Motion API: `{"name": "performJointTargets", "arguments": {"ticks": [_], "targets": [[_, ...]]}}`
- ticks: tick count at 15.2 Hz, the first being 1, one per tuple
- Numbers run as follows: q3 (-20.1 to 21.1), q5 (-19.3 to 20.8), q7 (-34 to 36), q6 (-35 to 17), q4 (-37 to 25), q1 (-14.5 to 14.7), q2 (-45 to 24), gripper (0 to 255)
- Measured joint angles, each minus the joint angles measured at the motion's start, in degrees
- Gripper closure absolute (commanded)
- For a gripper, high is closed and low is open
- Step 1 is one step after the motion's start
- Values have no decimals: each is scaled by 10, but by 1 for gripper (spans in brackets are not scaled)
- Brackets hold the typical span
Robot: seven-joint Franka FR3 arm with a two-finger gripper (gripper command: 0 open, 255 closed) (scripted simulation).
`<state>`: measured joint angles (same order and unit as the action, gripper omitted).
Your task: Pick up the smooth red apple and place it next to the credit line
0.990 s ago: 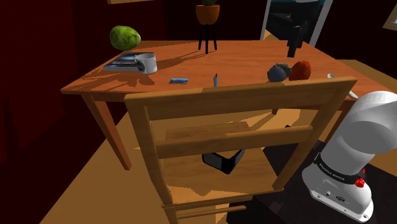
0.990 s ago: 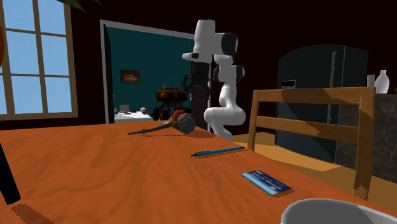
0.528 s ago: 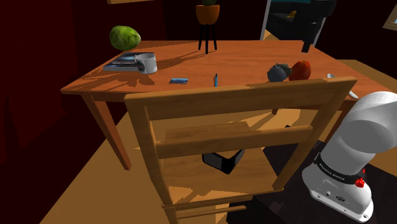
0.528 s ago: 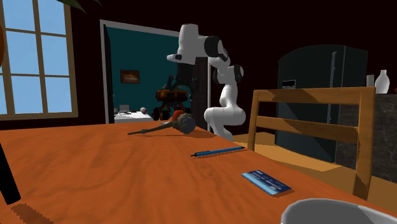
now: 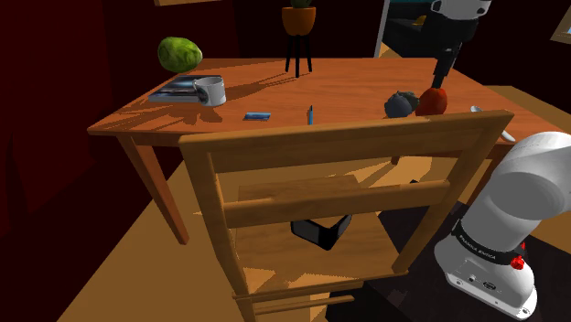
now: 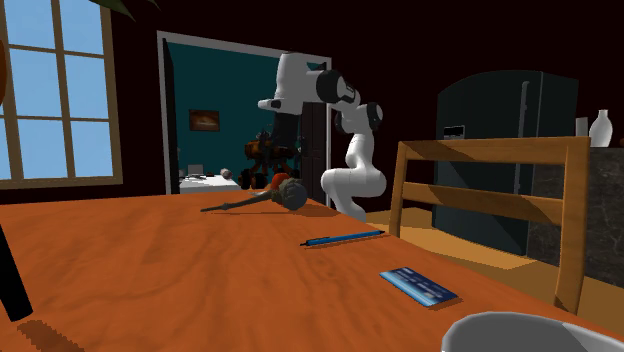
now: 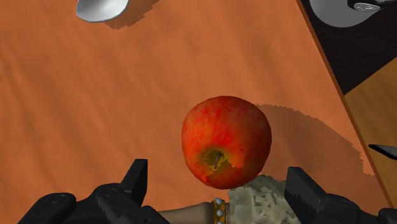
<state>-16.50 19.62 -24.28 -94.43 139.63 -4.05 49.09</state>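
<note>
Wrist view: the all-black two-finger gripper (image 7: 217, 175) is hanging straight over the smooth red apple (image 7: 226, 141). Its fingers (image 7: 135, 181) are standing wide apart, one on each side of the fruit and neither touching it. The gripper is holding nothing. The apple is sitting on the orange-brown wooden surface (image 7: 95, 95) with its stem dimple turning up toward the camera and its shadow falling to one side. A brush with a mottled grey-beige head and a gold-banded handle (image 7: 254, 200) is lying just beside the apple; whether the two are touching, cannot tell. A shiny silver spoon bowl (image 7: 102, 7) is lying well apart from the apple.

Shoulder view: the gripper is pointing down just above the apple, which is sitting near the surface's edge at that view's right, with the brush head close on its left. The flat blue card (image 5: 257, 115) is lying well apart from the apple, toward the view's left, and a slim blue pen (image 5: 310, 114) is lying between them. Farther left, a white mug (image 5: 210, 91) is standing beside a flat dark tray (image 5: 178, 90), and a round green lump (image 5: 179, 54) is sitting at the far corner. A black plant stand (image 5: 298, 50) is standing at the far edge. A slatted wooden chair (image 5: 339, 183) is facing the surface in the foreground.

Second exterior view: the white arm (image 6: 300, 85) is bending down over the apple and brush.
</note>
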Motion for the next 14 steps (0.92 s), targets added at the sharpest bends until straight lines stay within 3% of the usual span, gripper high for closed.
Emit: {"name": "performJointTargets", "arguments": {"ticks": [6,7,14], "targets": [[-1,1,1,-5,5,0,0,0],[-1,1,1,-5,5,0,0,255],[-1,1,1,-5,4,0,0,255]]}}
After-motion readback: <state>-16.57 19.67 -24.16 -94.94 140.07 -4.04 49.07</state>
